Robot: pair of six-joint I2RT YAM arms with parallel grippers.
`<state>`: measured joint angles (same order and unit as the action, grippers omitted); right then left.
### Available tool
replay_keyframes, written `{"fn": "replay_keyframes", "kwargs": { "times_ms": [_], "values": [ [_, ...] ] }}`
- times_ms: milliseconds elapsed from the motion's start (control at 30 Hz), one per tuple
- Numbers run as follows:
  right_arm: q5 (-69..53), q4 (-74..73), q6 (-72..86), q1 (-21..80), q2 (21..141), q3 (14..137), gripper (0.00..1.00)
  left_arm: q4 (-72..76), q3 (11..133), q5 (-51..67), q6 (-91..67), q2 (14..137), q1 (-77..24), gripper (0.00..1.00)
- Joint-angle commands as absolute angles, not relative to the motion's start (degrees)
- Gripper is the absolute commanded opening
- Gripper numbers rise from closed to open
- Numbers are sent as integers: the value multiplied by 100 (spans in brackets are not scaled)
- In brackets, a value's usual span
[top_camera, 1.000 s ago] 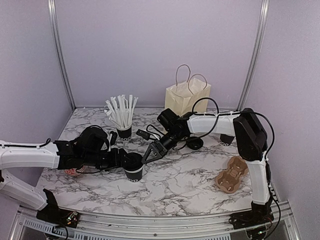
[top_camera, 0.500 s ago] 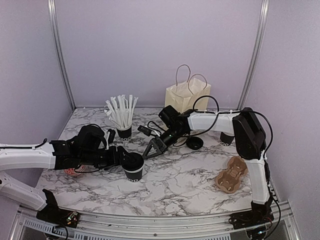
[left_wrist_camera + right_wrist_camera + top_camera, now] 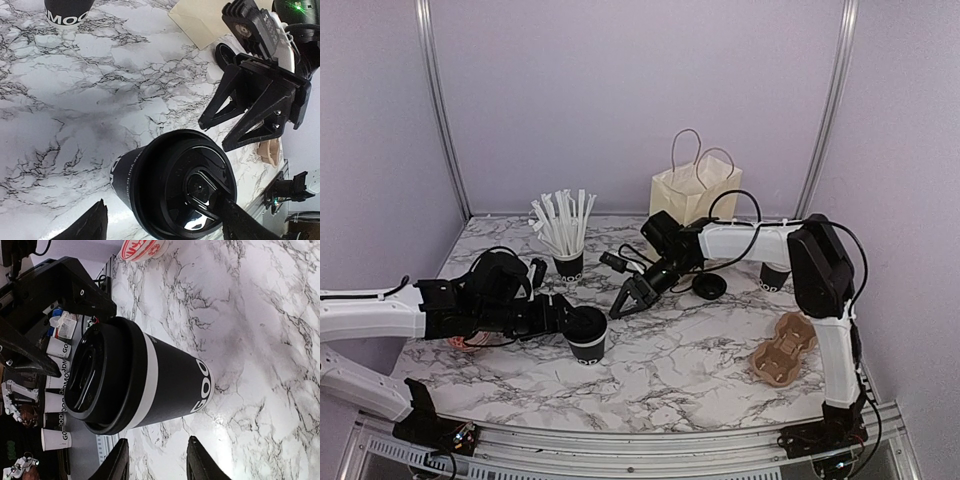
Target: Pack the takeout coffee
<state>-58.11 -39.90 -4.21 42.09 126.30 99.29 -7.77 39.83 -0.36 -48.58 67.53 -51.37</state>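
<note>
The takeout coffee (image 3: 588, 335), a black paper cup with white lettering, a white band and a black lid, stands upright on the marble table. In the left wrist view the cup (image 3: 170, 190) sits between my left gripper's (image 3: 164, 212) spread fingers. One fingertip (image 3: 240, 222) is at the lid's rim and the other (image 3: 92, 225) stands apart from the cup. My left gripper (image 3: 570, 322) is open around it. My right gripper (image 3: 628, 298) is open and empty, just right of the cup. In the right wrist view the cup (image 3: 150, 380) lies ahead of the right gripper (image 3: 157, 462).
A like cup holding white wrapped straws (image 3: 566, 240) stands at the back left. The cream paper bag (image 3: 695, 195) is at the back. A loose black lid (image 3: 709, 286), another cup (image 3: 773, 276) and a brown cup carrier (image 3: 782, 348) are on the right. A red-and-white dish (image 3: 142, 247) lies by my left arm.
My right gripper has drawn back a little from the cup, up and to the right. The cup and my left gripper have stayed where they were.
</note>
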Motion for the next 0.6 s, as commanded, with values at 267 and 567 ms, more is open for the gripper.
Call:
{"fn": "replay_keyframes", "kwargs": {
  "times_ms": [267, 567],
  "values": [
    [-5708, -3981, -912, 4697, 12047, 9041, 27, -1029, 4608, -361, -4090, 7214, -5019, 75],
    [-5935, -4016, -783, 4745, 12276, 9516, 25, -935, 4349, -79, -4376, 6965, -5019, 70]
  ]
}}
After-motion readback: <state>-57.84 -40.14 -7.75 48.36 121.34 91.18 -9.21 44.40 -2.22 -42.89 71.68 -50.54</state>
